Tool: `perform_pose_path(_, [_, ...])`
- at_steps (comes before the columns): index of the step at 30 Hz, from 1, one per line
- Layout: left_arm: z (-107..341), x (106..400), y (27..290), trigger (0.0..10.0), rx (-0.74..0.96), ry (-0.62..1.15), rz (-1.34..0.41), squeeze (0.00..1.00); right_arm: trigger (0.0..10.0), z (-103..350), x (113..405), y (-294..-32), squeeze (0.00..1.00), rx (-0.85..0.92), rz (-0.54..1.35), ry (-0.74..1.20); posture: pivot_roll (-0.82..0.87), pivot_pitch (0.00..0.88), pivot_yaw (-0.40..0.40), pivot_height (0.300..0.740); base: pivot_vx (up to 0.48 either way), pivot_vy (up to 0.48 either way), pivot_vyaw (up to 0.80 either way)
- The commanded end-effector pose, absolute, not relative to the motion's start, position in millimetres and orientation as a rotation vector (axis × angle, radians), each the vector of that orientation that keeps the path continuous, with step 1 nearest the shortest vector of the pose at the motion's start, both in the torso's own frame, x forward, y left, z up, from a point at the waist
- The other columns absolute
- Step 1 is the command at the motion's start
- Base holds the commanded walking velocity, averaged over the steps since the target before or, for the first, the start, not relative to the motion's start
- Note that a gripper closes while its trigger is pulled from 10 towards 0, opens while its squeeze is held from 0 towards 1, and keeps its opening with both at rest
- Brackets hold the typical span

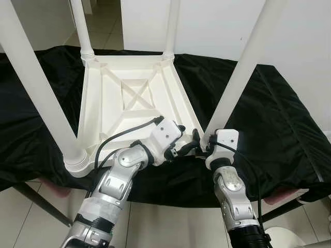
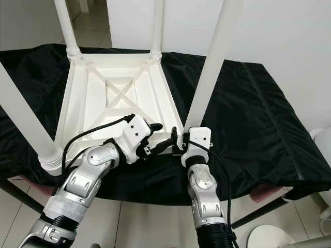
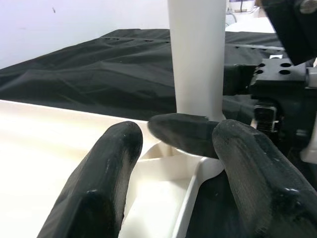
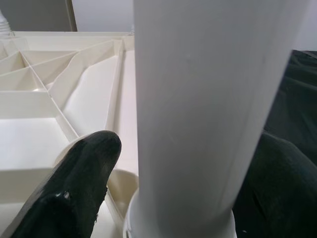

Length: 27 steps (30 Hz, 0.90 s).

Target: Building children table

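— What do we have before us, starting from our left?

— The white children's table [image 1: 124,98] lies upside down on a black cloth [image 1: 269,119], its ribbed underside facing up. All four legs stand upright, their long axes running straight up out of the head views. At our near left a leg [image 1: 36,88] sits in its ringed socket; two more rise at the far corners.

— And our left gripper [image 1: 187,143]?

— It reaches across to the near right corner of the upturned top, fingers spread, holding nothing. Its wrist view shows the two fingers [image 3: 99,183] apart over the rim, with one dark finger of the other gripper lying across the foot of the leg between them.

— Then the right side?

— Our right gripper [image 2: 178,139] is at the base of the near right leg [image 1: 243,67], just where it meets the corner socket. Its wrist view gives what the head views cannot: the leg [image 4: 208,114] stands between the two fingers [image 4: 74,183], one on each side, open around it low down, with the ribs of the underside beyond.

— Further right?

— Only more black cloth, draped to the edge.
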<state>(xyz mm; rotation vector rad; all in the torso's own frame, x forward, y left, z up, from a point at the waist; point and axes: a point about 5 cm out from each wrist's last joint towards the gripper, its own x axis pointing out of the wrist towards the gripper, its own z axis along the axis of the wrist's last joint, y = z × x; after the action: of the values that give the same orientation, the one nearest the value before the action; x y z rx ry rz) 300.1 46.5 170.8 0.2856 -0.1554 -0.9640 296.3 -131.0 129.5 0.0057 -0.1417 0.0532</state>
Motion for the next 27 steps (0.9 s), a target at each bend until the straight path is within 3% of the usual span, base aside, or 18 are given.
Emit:
perform_pose_path(1, [168.7,303.4,53.2,10.0,0.274,-0.157,-0.853,0.00,10.0,129.4,293.3,-134.0,0.00,0.010,0.055,-0.152,0.02,0.072,-0.045,0.740,0.000,0.000,0.00])
perform_pose_path(5, [163.2,302.7,60.9,10.0,0.323,-0.150,-0.868,0.00,10.0,122.8,290.1,-136.0,0.00,0.030,0.113,-0.142,0.02,0.069,-0.040,0.740,0.000,0.000,0.00])
perform_pose_path(13, [158.2,290.7,63.1,10.0,0.260,-0.110,-1.040,0.00,10.0,120.9,285.9,-152.3,0.00,0.024,0.239,-0.147,0.01,0.060,-0.026,0.740,0.000,0.000,0.00])
perform_pose_path(27, [160.6,279.5,62.2,10.0,0.215,-0.124,-1.127,0.00,10.0,127.3,301.0,-170.9,0.00,-0.094,0.420,-0.130,0.02,0.044,-0.053,0.740,0.000,0.000,0.00])
